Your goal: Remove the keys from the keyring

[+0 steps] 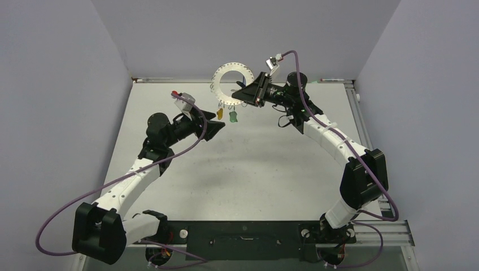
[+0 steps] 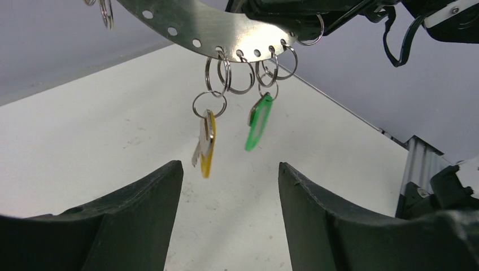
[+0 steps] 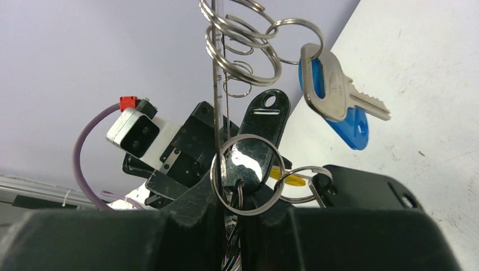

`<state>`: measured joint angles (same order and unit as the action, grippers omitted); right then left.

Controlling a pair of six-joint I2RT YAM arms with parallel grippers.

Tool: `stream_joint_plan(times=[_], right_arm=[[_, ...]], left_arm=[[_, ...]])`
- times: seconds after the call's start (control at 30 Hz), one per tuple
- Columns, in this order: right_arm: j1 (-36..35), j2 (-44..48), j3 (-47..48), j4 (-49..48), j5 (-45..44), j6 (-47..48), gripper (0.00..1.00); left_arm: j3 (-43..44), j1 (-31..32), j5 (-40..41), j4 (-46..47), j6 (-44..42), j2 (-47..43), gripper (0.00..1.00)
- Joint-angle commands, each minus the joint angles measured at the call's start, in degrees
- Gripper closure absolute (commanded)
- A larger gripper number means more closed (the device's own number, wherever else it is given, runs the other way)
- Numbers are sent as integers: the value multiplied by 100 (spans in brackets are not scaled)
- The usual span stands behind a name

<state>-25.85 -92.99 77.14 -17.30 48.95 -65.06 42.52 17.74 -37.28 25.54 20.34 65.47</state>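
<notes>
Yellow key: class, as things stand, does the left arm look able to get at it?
Probably yes. The yellow key hangs free below the keyring, just ahead of the open left gripper, nothing between them. The green key dangles close beside it and could get caught too.

A pale grey-white table (image 1: 243, 169) fills the middle of the top view, its surface matt, with faint scuffs and a few small dark specks. Plain lavender-grey walls (image 1: 56, 84) close it in at the left, back and right. A silver metal rail (image 1: 361, 118) runs along the table's right edge toward the lower right of the frame, where slotted aluminium bars (image 1: 395, 230) lie side by side. A black plate (image 1: 243, 236) spans the bottom centre
</notes>
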Motion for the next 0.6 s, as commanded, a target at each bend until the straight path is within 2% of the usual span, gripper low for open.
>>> stream_joint_plan(times=[0.0,0.23,0.57], right_arm=[[4,364,383,-434,56,55,95],[-43,305,492,-413,19,80,95],[-61,207,618,-368,-17,116,95]], left_arm=[[120,204,854,495,-617,18,43],[262,405,1275,871,-814,346,56],[287,530,1542,997,-746,433,55]])
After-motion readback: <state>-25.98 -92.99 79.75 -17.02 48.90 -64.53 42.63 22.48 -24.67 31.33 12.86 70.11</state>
